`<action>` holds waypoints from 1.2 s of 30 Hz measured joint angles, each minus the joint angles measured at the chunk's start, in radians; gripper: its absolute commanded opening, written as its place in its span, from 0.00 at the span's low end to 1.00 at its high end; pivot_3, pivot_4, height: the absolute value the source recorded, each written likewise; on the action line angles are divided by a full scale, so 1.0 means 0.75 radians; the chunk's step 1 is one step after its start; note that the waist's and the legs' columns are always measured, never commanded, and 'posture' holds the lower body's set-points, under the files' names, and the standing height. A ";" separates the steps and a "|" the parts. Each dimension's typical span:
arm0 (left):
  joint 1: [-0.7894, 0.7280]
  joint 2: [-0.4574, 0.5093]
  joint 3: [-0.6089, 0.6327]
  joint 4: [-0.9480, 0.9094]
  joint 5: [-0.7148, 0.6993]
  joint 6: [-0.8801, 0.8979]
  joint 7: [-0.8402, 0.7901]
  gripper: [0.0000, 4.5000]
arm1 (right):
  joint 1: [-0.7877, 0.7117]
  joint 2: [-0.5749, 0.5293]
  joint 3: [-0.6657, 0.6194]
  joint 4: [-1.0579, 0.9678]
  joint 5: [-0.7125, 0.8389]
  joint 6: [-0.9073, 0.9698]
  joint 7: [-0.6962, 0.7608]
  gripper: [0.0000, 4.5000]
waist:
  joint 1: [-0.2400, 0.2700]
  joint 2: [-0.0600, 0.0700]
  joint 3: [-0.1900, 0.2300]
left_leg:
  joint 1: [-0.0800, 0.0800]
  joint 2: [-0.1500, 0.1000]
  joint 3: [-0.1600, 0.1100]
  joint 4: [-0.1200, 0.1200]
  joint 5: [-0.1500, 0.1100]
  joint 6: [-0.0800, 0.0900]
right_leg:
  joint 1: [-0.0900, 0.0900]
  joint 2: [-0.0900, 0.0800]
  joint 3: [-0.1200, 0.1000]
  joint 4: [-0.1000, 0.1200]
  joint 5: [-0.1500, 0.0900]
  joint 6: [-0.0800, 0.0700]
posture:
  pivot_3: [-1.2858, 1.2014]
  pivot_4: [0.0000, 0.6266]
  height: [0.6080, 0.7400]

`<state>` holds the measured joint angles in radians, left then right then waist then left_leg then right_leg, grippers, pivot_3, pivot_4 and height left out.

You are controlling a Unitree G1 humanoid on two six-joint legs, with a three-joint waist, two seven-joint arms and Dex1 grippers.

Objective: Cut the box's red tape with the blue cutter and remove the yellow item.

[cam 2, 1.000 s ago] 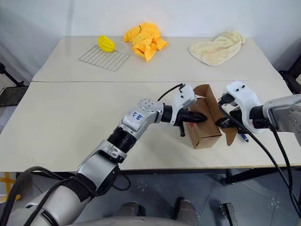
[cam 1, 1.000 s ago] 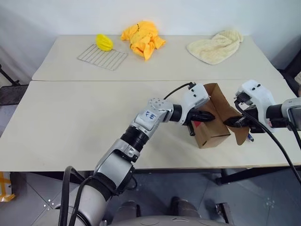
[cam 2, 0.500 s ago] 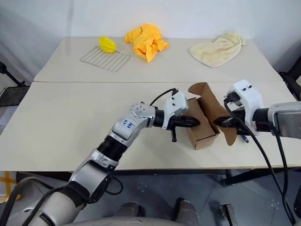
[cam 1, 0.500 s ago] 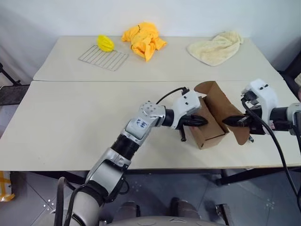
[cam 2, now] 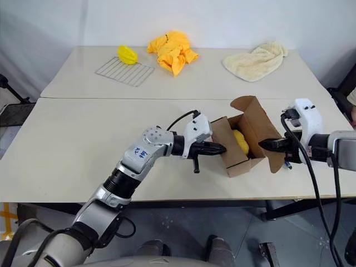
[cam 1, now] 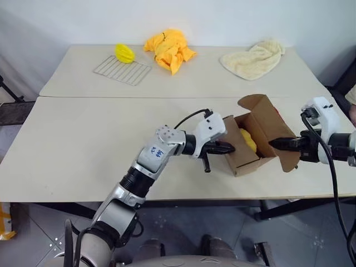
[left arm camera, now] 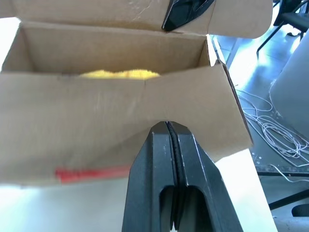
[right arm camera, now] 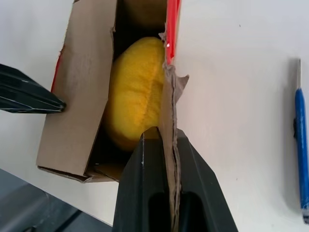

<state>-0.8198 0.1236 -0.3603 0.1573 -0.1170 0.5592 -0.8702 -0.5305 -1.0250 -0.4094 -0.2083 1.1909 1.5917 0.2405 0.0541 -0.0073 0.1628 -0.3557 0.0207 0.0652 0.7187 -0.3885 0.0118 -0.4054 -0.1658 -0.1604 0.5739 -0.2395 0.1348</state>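
A robot test room or lab is suggested: two plain pale tables point(cam 1: 100, 139) are pushed together before a bare white wall point(cam 1: 67, 22), on a grey tiled floor point(cam 1: 33, 233). Loose cables point(left arm camera: 275, 140) are seen coiled on that floor, and unrelated props, a wire rack point(cam 1: 121, 68) and cloths point(cam 1: 168, 46), are laid out.

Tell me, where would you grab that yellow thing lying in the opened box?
Probably across its rounded middle, coming straight down through the open top. The yellow item lies lengthwise in the box, nearly filling it between the walls. Right hand pinches a flap, and left hand is shut with nothing in it.
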 measured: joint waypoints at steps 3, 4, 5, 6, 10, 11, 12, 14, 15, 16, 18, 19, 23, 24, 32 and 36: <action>0.025 0.018 0.000 -0.039 -0.001 0.027 0.010 0.00 | 0.030 0.000 -0.021 0.024 0.002 -0.002 -0.024 0.01 | 0.000 -0.002 -0.008 | 0.002 0.000 0.000 -0.001 0.000 0.000 | 0.002 0.000 0.000 0.000 0.000 0.000 | 0.52 0.24 1.00; 0.033 0.023 0.001 -0.048 -0.001 0.035 0.013 0.00 | 0.041 0.000 -0.029 0.034 -0.001 -0.002 -0.031 0.01 | 0.000 -0.002 -0.011 | 0.002 0.001 0.000 -0.001 -0.001 0.001 | 0.002 0.000 0.000 0.000 0.000 -0.001 | 0.52 0.24 1.00; 0.038 0.030 0.001 -0.054 -0.001 0.042 0.015 0.00 | 0.044 0.000 -0.036 0.046 -0.004 -0.002 -0.039 0.01 | -0.001 -0.002 -0.013 | 0.003 0.001 0.000 -0.001 -0.001 0.001 | 0.003 0.000 0.000 -0.001 0.000 -0.001 | 0.52 0.24 1.00; 0.044 0.039 0.001 -0.061 -0.001 0.050 0.020 0.00 | 0.043 0.000 -0.039 0.061 -0.008 -0.001 -0.047 0.01 | -0.003 -0.002 -0.015 | 0.004 0.001 0.000 -0.001 -0.001 0.001 | 0.004 0.000 0.000 -0.001 0.000 -0.001 | 0.52 0.24 1.00; 0.051 0.041 0.002 -0.066 -0.001 0.057 0.036 0.00 | 0.033 0.000 -0.035 0.074 -0.010 0.000 -0.055 0.01 | -0.004 -0.001 -0.017 | 0.006 0.001 -0.001 -0.001 -0.002 0.002 | 0.007 0.000 0.000 -0.001 -0.001 -0.002 | 0.52 0.24 1.00; 0.050 0.040 0.002 -0.065 -0.001 0.057 0.037 0.00 | 0.032 0.000 -0.035 0.074 -0.010 0.000 -0.055 0.01 | -0.004 -0.001 -0.017 | 0.006 0.001 -0.001 -0.001 -0.002 0.002 | 0.008 0.000 0.000 -0.001 -0.001 -0.002 | 0.52 0.24 1.00; 0.049 0.039 0.002 -0.064 -0.001 0.057 0.037 0.00 | 0.032 0.000 -0.034 0.074 -0.010 0.000 -0.055 0.01 | -0.004 -0.001 -0.017 | 0.006 0.001 -0.001 -0.001 -0.002 0.002 | 0.008 0.000 0.000 -0.001 -0.001 -0.002 | 0.52 0.24 1.00; 0.048 0.036 0.002 -0.061 -0.001 0.057 0.037 0.00 | 0.036 0.000 -0.035 0.073 -0.009 0.000 -0.055 0.01 | -0.004 -0.001 -0.017 | 0.006 0.001 -0.001 -0.001 -0.002 0.002 | 0.008 0.000 0.000 -0.001 -0.001 -0.002 | 0.52 0.24 1.00; 0.048 0.036 0.002 -0.061 -0.001 0.056 0.037 0.00 | 0.039 0.000 -0.038 0.073 -0.008 0.000 -0.055 0.01 | -0.004 -0.001 -0.017 | 0.006 0.001 -0.001 -0.001 -0.002 0.002 | 0.008 0.000 0.000 -0.001 -0.001 -0.002 | 0.52 0.24 1.00; 0.048 0.036 0.002 -0.060 -0.001 0.056 0.038 0.00 | 0.044 0.000 -0.043 0.073 -0.008 0.000 -0.055 0.01 | -0.004 -0.001 -0.017 | 0.006 0.001 -0.001 -0.001 -0.002 0.002 | 0.008 0.000 0.000 -0.001 -0.001 -0.002 | 0.52 0.24 1.00; 0.052 0.038 0.002 -0.060 -0.001 0.056 0.038 0.00 | 0.054 0.000 -0.052 0.075 -0.007 -0.001 -0.055 0.01 | -0.004 -0.001 -0.017 | 0.006 0.001 -0.001 -0.001 -0.002 0.002 | 0.008 0.000 0.000 -0.002 -0.001 -0.002 | 0.52 0.24 1.00; 0.056 0.040 0.002 -0.061 -0.001 0.055 0.038 0.00 | 0.063 0.000 -0.061 0.076 -0.007 -0.001 -0.055 0.01 | -0.003 -0.001 -0.017 | 0.006 0.001 -0.001 -0.001 -0.002 0.002 | 0.008 0.000 0.000 -0.002 -0.001 -0.002 | 0.52 0.24 1.00; 0.078 0.061 0.002 -0.065 -0.001 0.054 0.042 0.00 | 0.119 0.000 -0.104 0.092 -0.020 -0.004 -0.053 0.01 | -0.003 -0.001 -0.024 | 0.007 0.002 -0.001 -0.001 -0.003 0.003 | 0.010 0.000 -0.001 -0.003 -0.001 -0.002 | 0.52 0.24 1.00; 0.082 0.067 0.003 -0.065 0.000 0.054 0.044 0.00 | 0.126 0.000 -0.106 0.095 -0.030 -0.004 -0.053 0.01 | -0.004 -0.001 -0.026 | 0.007 0.002 -0.001 -0.002 -0.004 0.003 | 0.011 0.000 -0.001 -0.004 -0.001 -0.002 | 0.52 0.24 1.00; 0.189 0.098 -0.045 0.032 0.053 0.110 0.061 0.00 | 0.196 0.062 -0.052 0.138 -0.113 0.023 -0.006 0.01 | 0.001 0.013 -0.022 | 0.001 0.001 -0.001 0.000 -0.006 0.005 | 0.004 0.000 0.000 -0.006 -0.001 -0.002 | 0.52 0.24 1.00; 0.166 0.074 -0.067 0.033 0.059 0.108 0.052 0.00 | 0.200 0.088 -0.009 0.155 -0.172 0.019 0.044 0.01 | 0.017 0.022 -0.021 | -0.006 -0.003 0.003 0.000 -0.006 0.005 | -0.005 -0.001 0.001 -0.005 0.000 0.000 | 0.52 0.24 1.00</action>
<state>-0.6956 0.1790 -0.4109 0.1817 -0.0725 0.6404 -0.8311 -0.3802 -0.9588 -0.4162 -0.0921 1.0622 1.6059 0.2733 0.0669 0.0095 0.1472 -0.3603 0.0187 0.0672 0.7185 -0.3928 0.0157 -0.4088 -0.1666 -0.1597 0.5697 -0.2396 0.1345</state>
